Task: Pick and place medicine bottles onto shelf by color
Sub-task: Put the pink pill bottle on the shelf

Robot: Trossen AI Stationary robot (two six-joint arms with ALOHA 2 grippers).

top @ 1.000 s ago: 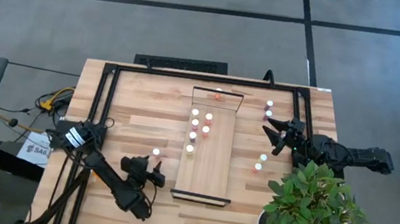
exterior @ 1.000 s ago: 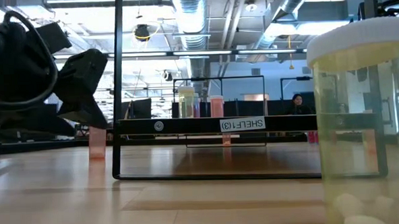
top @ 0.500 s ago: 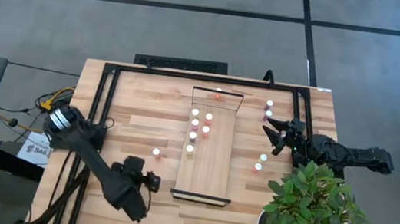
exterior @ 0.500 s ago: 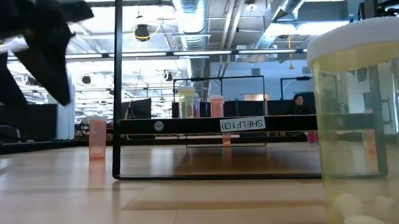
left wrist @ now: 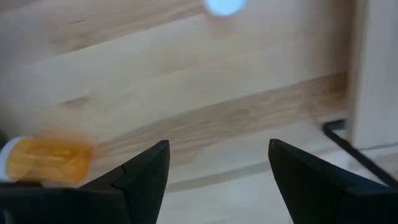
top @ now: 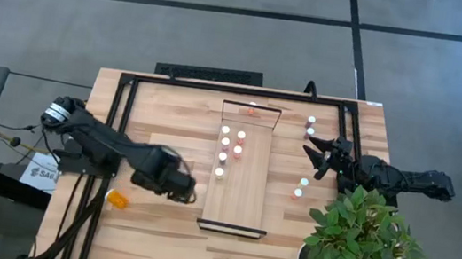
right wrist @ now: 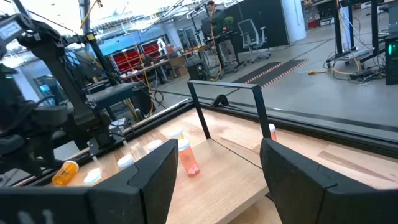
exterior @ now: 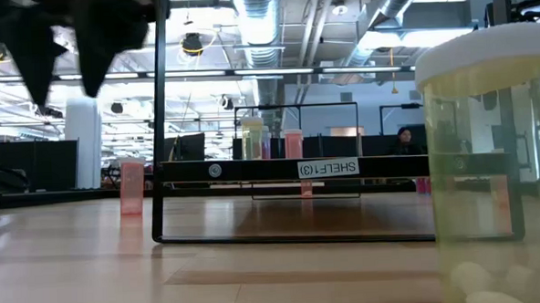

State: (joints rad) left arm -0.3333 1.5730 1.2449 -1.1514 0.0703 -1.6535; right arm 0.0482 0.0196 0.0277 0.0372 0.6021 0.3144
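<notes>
The left gripper (top: 189,196) hangs over the table (top: 151,128) just beside the shelf's (top: 240,193) near left corner, fingers (left wrist: 143,180) spread and holding nothing. An orange bottle (top: 117,198) lies on its side near the table's left edge, with bare wood around it. Six bottles (top: 225,131) stand on the shelf. The right gripper (top: 313,152) waits right of the shelf, fingers spread, near four more bottles.

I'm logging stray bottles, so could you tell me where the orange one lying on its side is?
In the high view, the orange bottle lies on the tabletop's left part, left of the shelf.
</notes>
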